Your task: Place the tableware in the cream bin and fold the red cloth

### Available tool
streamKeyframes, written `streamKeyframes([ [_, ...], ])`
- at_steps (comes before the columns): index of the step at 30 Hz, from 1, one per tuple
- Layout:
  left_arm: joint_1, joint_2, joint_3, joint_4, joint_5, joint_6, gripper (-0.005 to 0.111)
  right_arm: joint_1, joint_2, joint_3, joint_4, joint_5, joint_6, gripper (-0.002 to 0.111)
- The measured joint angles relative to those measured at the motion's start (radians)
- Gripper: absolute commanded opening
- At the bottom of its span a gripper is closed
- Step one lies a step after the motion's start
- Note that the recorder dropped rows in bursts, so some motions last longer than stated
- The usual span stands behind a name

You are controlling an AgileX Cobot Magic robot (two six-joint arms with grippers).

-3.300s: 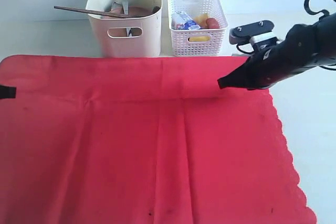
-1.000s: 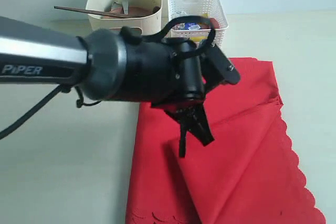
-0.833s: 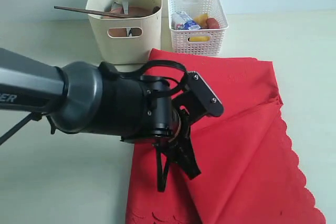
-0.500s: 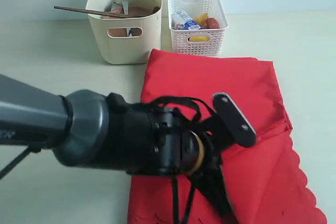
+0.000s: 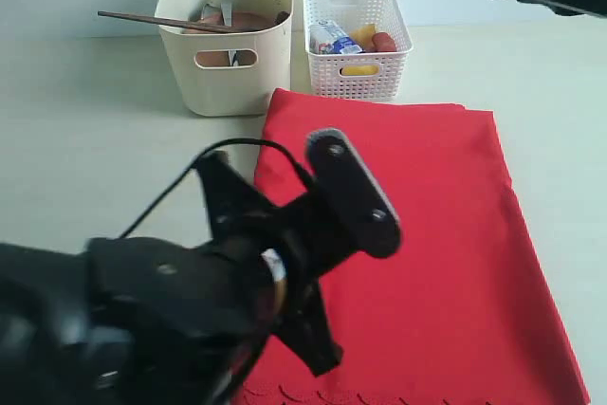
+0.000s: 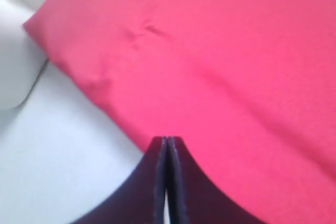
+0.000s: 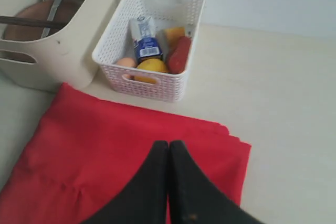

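While cream bin (image 5: 228,92) holds tableware (image 5: 237,22), food-filled basket (image 5: 356,88)

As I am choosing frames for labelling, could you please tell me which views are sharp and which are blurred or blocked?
Exterior view: the left arm looms close and blurred, hiding a near corner of the red cloth; the cream bin behind is sharp. Left wrist view: soft all over, the shut jaws hazy. Right wrist view: crisp and evenly lit, the white basket clear.

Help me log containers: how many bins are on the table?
2: the cream bin, left in the exterior view, and the white lattice basket just right of it; the left arm may hide others.
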Motion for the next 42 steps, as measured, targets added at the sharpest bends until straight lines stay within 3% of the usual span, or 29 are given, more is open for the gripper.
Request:
streamKeyframes([
  [10,0.0,-0.544,0.458,0.395,0.03,-0.694,0.0,0.0,0.231,-0.027,0.522,0.092,-0.538,0.0],
  [14,0.0,-0.816,0.606,0.474,0.034,-0.822,0.0,0.025,0.37,-0.05,0.643,0.142,-0.657,0.0],
  [19,0.0,-1.048,0.699,0.485,0.034,-0.844,0.0,0.134,0.534,-0.05,0.627,0.101,-0.668,0.0],
  [22,0.0,-1.098,0.702,0.485,0.034,-0.846,0.0,0.157,0.651,-0.05,0.507,0.037,-0.579,0.0],
  [26,0.0,-1.097,0.702,0.487,0.034,-0.848,0.0,0.161,0.695,-0.063,0.138,0.033,-0.219,0.0],
  [29,0.0,-1.097,0.702,0.487,0.034,-0.848,0.0,0.163,0.693,-0.071,-0.3,0.119,0.188,0.0],
  [34,0.0,-1.097,0.702,0.487,0.034,-0.848,0.0,0.156,0.71,-0.063,-0.715,0.328,0.493,0.0],
  [42,0.0,-1.097,0.702,0.487,0.032,-0.848,0.0,0.05,0.707,-0.059,-0.905,0.375,0.629,0.0],
])
